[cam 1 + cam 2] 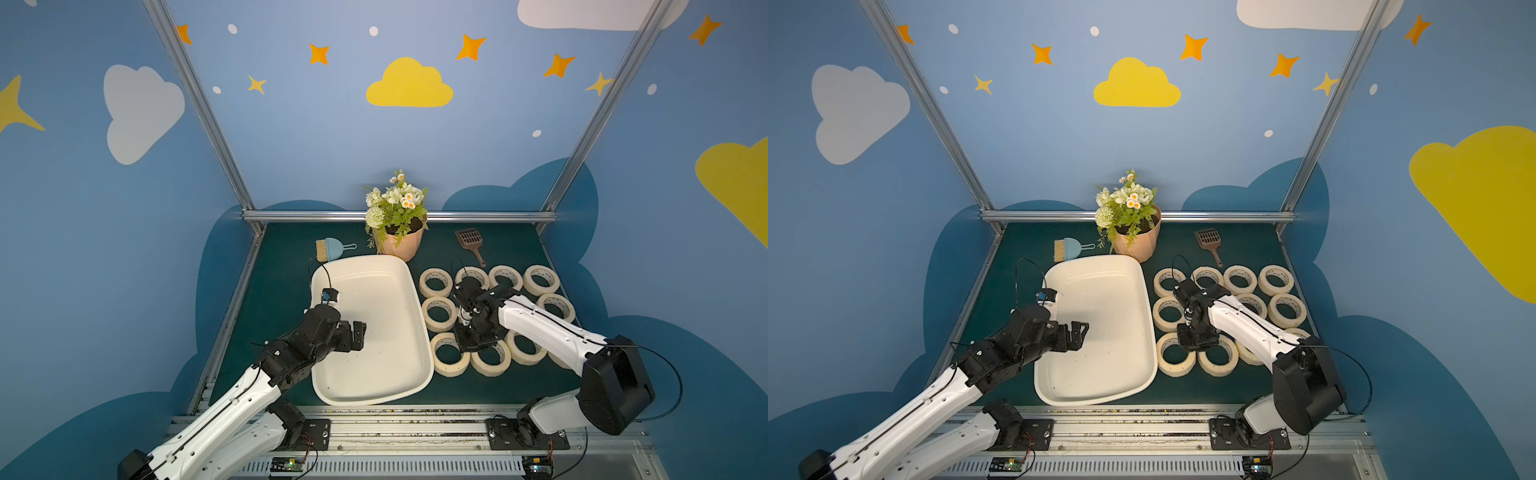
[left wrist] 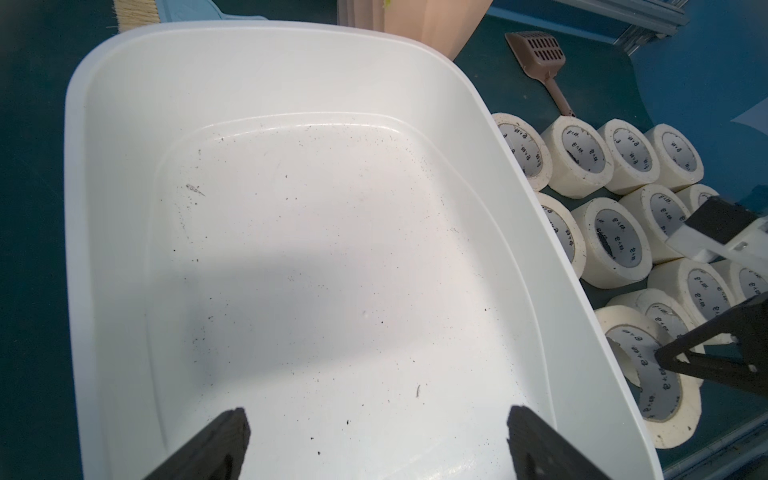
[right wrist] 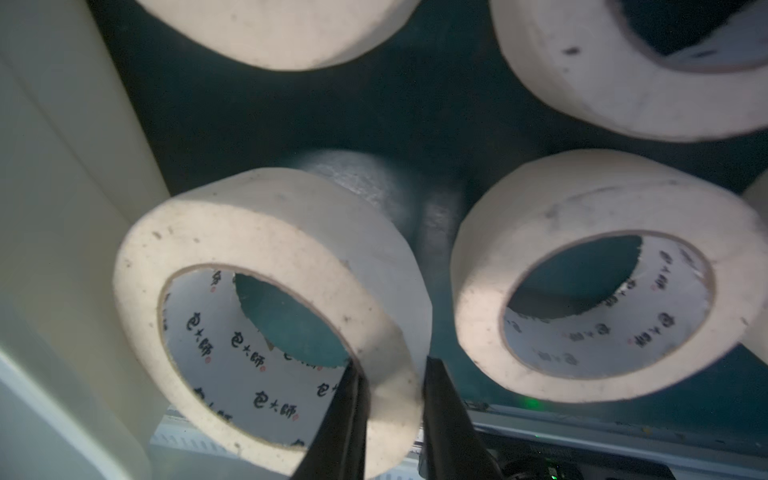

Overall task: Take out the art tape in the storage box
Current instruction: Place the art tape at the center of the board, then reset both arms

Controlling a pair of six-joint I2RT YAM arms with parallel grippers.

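My right hand [image 3: 392, 363] pinched a masking tape roll [image 3: 270, 232] by its wall, lower left. The storage box [image 1: 382, 316] lay empty, so I judged release next. My left hand [image 1: 358, 336] gaped, holding nothing.

Twelve tape rolls [image 2: 619, 243]; one box [image 1: 374, 316], pot [image 1: 403, 246], scoop [image 1: 469, 240], brush [image 1: 328, 249].

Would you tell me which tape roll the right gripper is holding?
The roll in the row nearest the robot's base, beside the storage box: the right gripper pinches its wall, one finger inside the core; no other roll is gripped.
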